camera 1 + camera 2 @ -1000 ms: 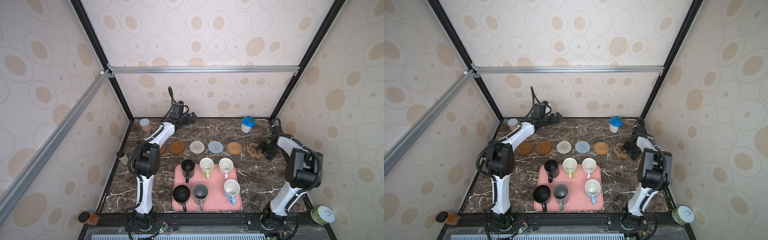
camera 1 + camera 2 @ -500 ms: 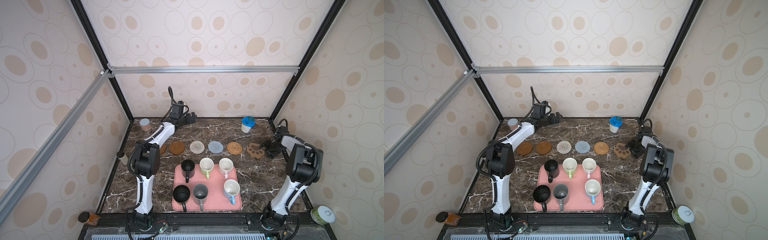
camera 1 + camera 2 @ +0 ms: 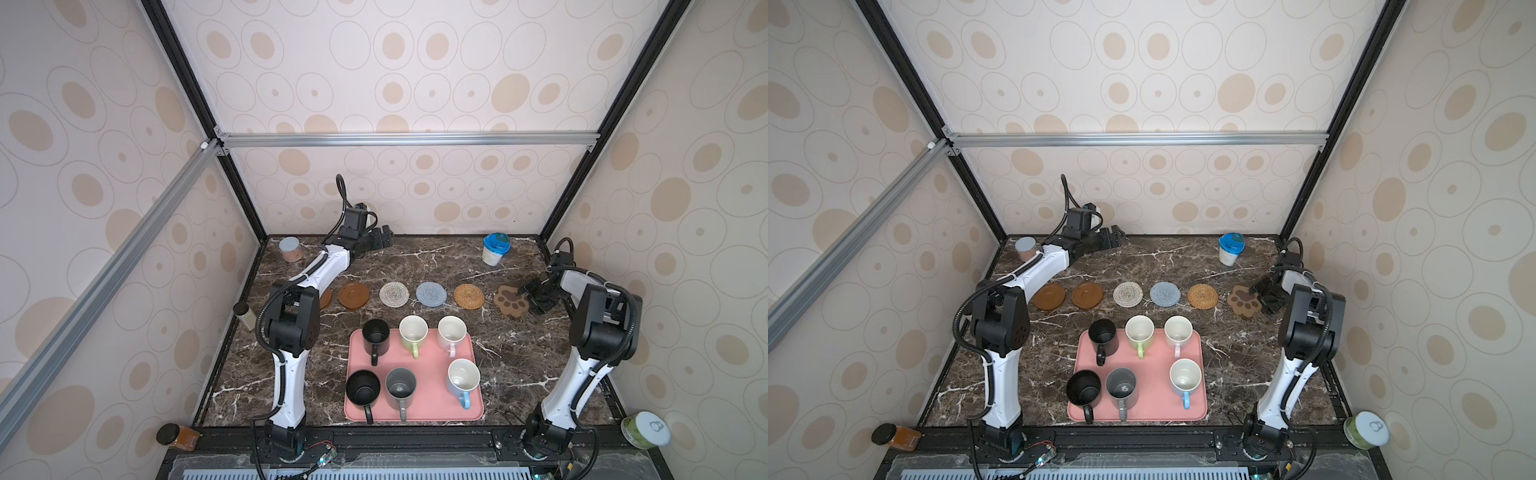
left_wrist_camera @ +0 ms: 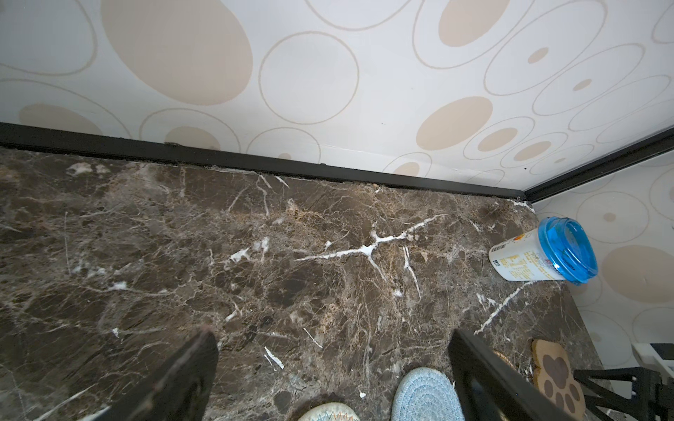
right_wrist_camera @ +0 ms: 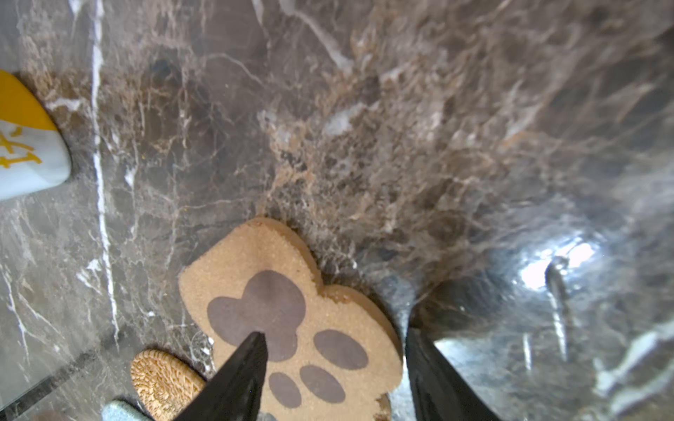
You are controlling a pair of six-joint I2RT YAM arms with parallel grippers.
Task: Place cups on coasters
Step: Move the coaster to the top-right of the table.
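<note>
Six cups stand upright on a pink tray [image 3: 432,361] at the front of the marble table [image 3: 415,262], handles turned toward the front edge. The far black mug [image 3: 375,334], light green mug [image 3: 413,332] and white-pink mug [image 3: 451,331] form the back row. The near black mug [image 3: 363,388], grey mug [image 3: 400,387] and white mug with a light blue outside [image 3: 463,376] form the front row. Beyond the tray, six coasters lie in a line across the table, each of them bare: the outer wooden disc [image 3: 1049,296], the inner wooden disc [image 3: 353,295], the whitish woven coaster [image 3: 394,294], the blue-grey woven coaster [image 3: 431,294], the tan rattan coaster [image 3: 469,296] and the paw-shaped coaster [image 3: 510,300]. The right gripper [image 3: 532,296] sits low at the paw-shaped coaster, its jaws apart. In the right wrist view one fingertip is over the coaster's printed face and the other is just off its rim over bare marble. Whether either touches the coaster cannot be told. The left gripper [image 3: 380,239] reaches to the back wall, well apart from the cups. Its jaws are spread wide over bare stone with nothing between them. A white jar with a blue lid [image 3: 494,248] stands near the far right corner, and a small pinkish can [image 3: 289,248] near the far left.
</note>
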